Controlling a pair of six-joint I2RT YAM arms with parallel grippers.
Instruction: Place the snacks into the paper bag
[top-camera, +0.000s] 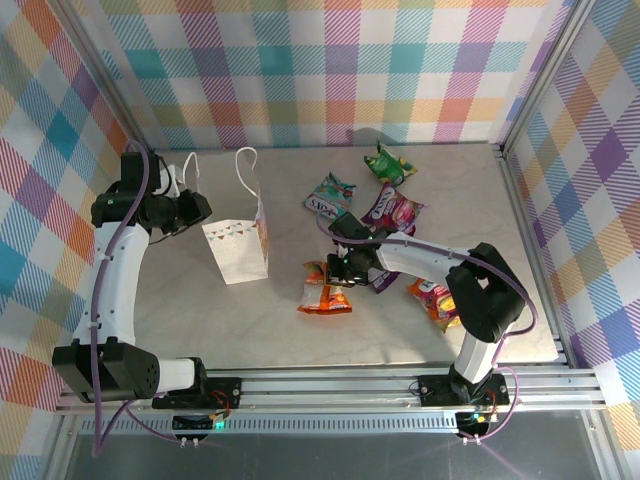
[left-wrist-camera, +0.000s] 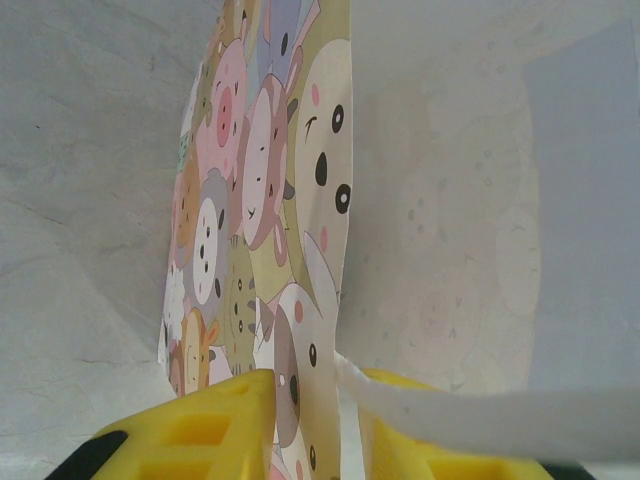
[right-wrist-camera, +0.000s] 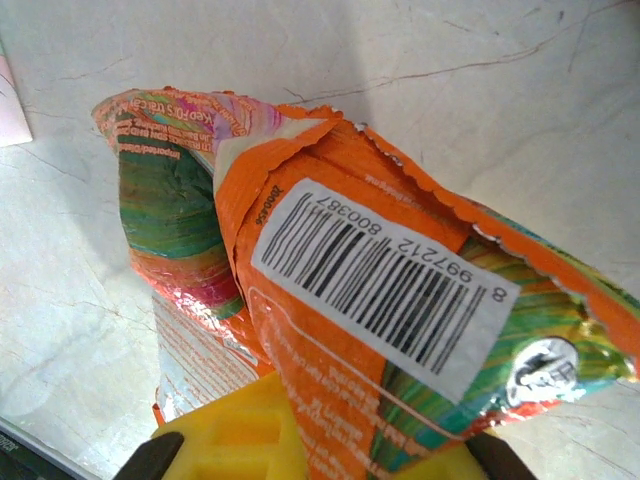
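The white paper bag (top-camera: 240, 250) with animal print stands upright left of centre. My left gripper (top-camera: 198, 208) is part open around its left wall; the left wrist view has the printed wall (left-wrist-camera: 300, 200) between my yellow fingers (left-wrist-camera: 215, 425), with a white cord handle (left-wrist-camera: 480, 410) lying across the right one. My right gripper (top-camera: 338, 266) is shut on an orange snack packet (right-wrist-camera: 380, 290), barcode side up. Other snacks lie behind: teal (top-camera: 330, 193), green (top-camera: 388, 163), pink-purple (top-camera: 395, 210).
Another orange-pink packet (top-camera: 437, 299) lies beside the right arm's elbow. A purple packet (top-camera: 385, 280) peeks out under the right forearm. Checked walls enclose the marbled table (top-camera: 190, 310) on three sides, and a metal rail (top-camera: 330, 380) runs along the near edge.
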